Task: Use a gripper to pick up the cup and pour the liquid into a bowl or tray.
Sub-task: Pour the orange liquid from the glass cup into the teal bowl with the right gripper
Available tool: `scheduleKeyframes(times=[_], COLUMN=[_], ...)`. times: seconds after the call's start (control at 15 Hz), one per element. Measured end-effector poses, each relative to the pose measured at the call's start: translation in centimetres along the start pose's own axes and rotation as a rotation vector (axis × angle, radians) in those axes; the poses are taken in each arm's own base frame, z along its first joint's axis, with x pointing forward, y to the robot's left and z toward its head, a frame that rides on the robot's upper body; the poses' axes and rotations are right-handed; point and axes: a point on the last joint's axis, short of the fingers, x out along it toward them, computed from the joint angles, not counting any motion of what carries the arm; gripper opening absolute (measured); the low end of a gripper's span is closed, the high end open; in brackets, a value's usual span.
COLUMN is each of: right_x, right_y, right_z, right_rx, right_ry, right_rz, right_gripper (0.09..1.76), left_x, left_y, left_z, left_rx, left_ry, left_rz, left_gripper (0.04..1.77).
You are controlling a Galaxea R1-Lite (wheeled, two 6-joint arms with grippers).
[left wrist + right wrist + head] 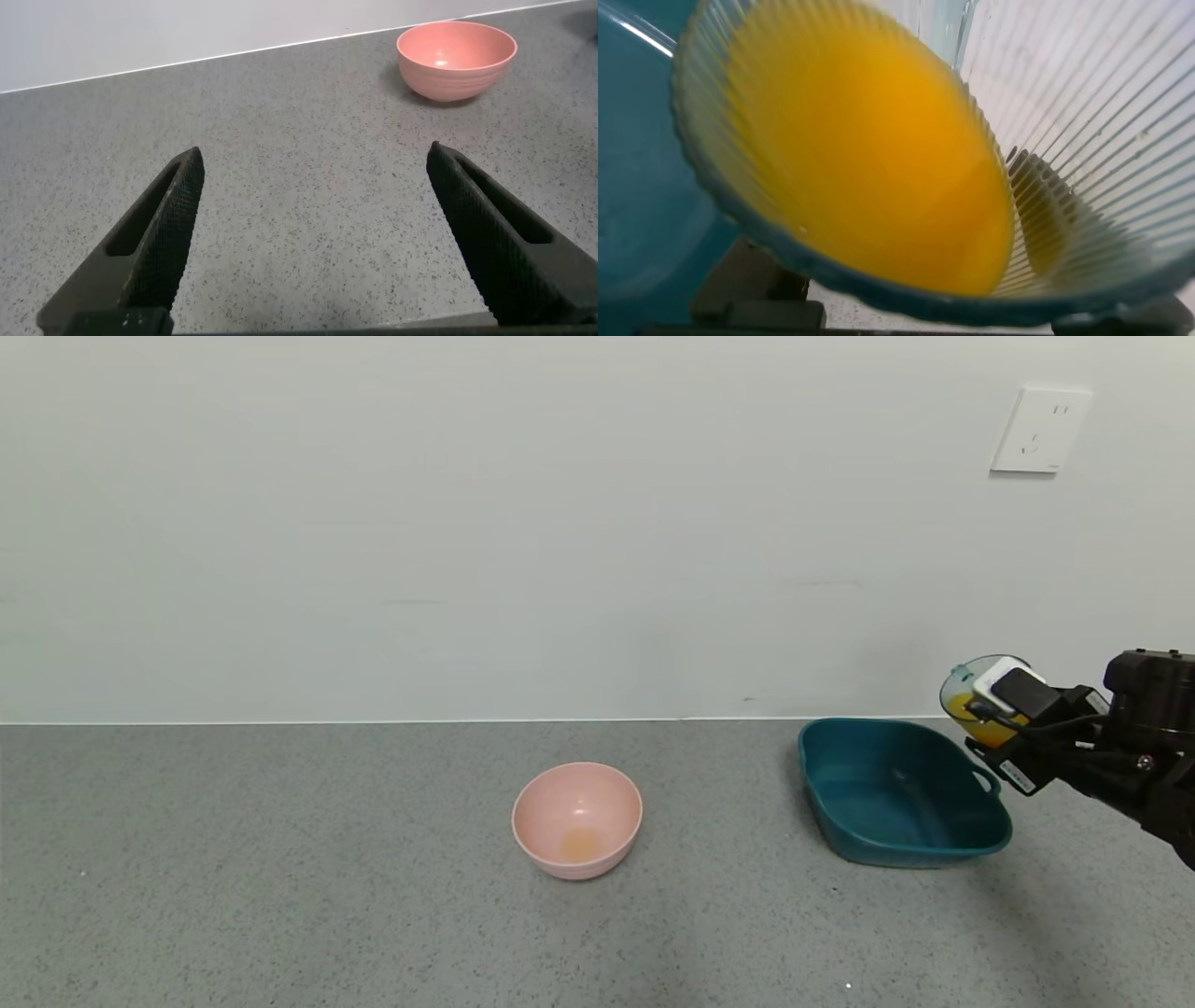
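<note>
My right hand (1004,705) is clamped on the cup (962,695), holding it in the air above the right rear corner of the teal basin (901,793). The cup is tilted, its mouth leaning toward the basin, and the orange-yellow liquid (976,723) has pooled against the lower side of the ribbed wall. In my right wrist view the liquid (868,159) fills most of the cup (1083,121) up to near the rim, with the teal basin (635,215) showing beyond it. I see no stream leaving the rim.

The basin sits on the grey speckled worktop (280,896), near the back wall, its small loop handle on the side nearest my right hand. A round pale pink bowl (577,819) stands well apart from it toward the middle of the worktop, with a faint orange trace at its bottom.

My left hand (313,243) hovers well above bare worktop with its fingers (159,233) spread wide and nothing between them; the pink bowl (456,58) lies farther off.

A white wall socket (1039,430) is mounted on the wall.
</note>
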Motion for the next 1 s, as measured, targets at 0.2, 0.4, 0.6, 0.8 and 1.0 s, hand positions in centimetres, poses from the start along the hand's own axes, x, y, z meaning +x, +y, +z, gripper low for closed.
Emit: scheduleKeyframes(times=[0.2, 0.4, 0.6, 0.8, 1.0], right_x=[-0.06, -0.03, 0.06, 0.16, 0.28], right_y=[-0.06, -0.11, -0.24, -0.18, -0.26], right_z=[0.08, 0.0, -0.12, -0.2, -0.14], right_rx=[-0.061, -0.12, -0.183, -0.232, -0.276], right_ry=[-0.002, 0.002, 0.005, 0.009, 0.007], right_rz=[-0.001, -0.002, -0.005, -0.003, -0.009], right_gripper=[1.35, 1.35, 1.35, 1.35, 1.35], left_x=[0.0, 0.0, 0.0, 0.0, 0.0], left_y=[0.0, 0.0, 0.0, 0.0, 0.0], left_z=[0.0, 0.0, 0.0, 0.0, 0.0], left_rx=[0.0, 0.0, 0.0, 0.0, 0.0], left_ry=[0.0, 0.0, 0.0, 0.0, 0.0], left_rz=[0.0, 0.0, 0.0, 0.0, 0.0], left_gripper=[1.72, 1.72, 1.72, 1.72, 1.72])
